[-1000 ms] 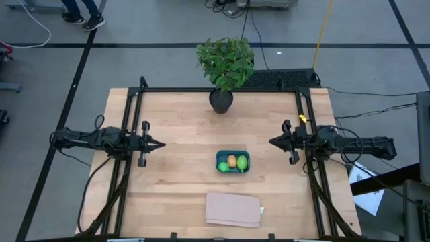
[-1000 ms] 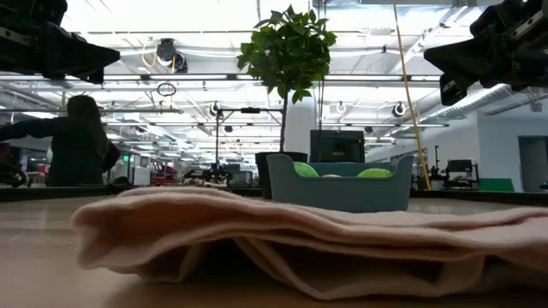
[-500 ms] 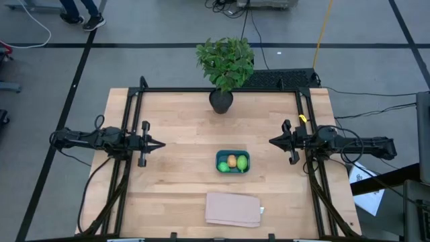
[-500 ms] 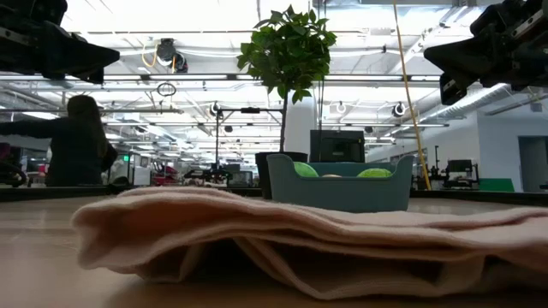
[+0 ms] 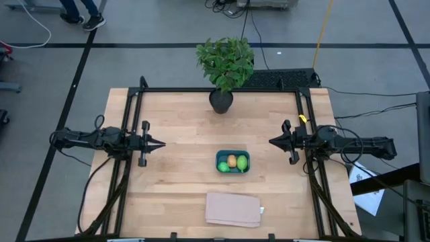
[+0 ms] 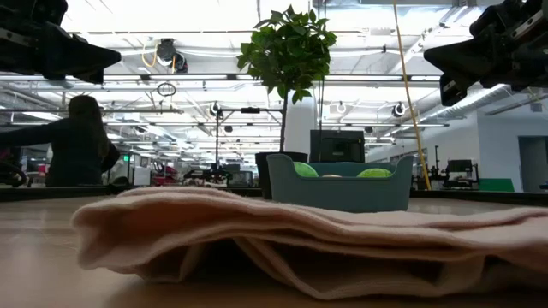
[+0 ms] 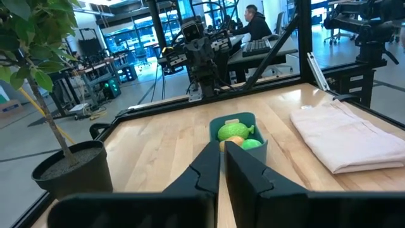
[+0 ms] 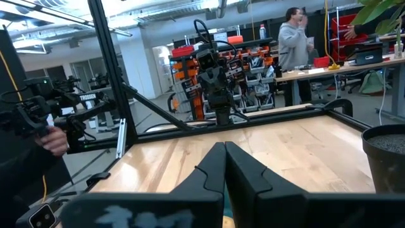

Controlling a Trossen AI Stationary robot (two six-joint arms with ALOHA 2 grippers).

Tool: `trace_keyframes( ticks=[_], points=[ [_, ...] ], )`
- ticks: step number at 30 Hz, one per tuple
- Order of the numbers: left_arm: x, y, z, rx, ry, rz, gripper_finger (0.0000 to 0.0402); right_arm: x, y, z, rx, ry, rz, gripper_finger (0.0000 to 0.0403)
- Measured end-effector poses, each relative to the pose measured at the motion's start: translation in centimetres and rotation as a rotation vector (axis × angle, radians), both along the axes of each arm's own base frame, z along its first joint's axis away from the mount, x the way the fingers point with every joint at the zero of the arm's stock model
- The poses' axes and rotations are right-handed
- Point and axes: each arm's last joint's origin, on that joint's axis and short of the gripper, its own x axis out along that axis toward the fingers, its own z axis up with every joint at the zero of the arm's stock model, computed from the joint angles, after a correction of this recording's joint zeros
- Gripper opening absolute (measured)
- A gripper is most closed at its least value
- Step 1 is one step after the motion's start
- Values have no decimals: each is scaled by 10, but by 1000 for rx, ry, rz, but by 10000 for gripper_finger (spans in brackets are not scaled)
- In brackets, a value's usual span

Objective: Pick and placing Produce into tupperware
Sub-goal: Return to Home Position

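The teal-blue tupperware (image 5: 232, 162) sits near the table's middle, toward the near side. Inside it lie two bright green pieces (image 5: 223, 166) and one orange-tan piece (image 5: 232, 160); the low view shows the green tops (image 6: 374, 173) above its rim (image 6: 339, 190), and the left wrist view shows it too (image 7: 238, 134). My left gripper (image 5: 163, 144) hovers at the table's left side, shut, pointing right. My right gripper (image 5: 271, 142) hovers at the right side, shut, pointing left. Both are well clear of the container.
A potted leafy plant (image 5: 225, 67) stands at the far edge's middle. A folded tan cloth pad (image 5: 232, 209) lies near the near edge, just in front of the container. Black frame rails (image 5: 127, 168) run along both sides. People show in the room beyond.
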Motion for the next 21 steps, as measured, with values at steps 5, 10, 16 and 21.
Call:
trace_keyframes(
  ticks=[5,10,16,21],
  points=[
    [0,0,0,-4,0,1,18,0,0,0,0,0,0,0],
    [0,0,0,-4,0,0,3,0,0,0,0,0,0,0],
    [0,0,0,-5,0,1,15,0,0,0,0,0,0,0],
    [0,0,0,-6,-1,1,29,0,0,0,0,0,0,0]
  ],
)
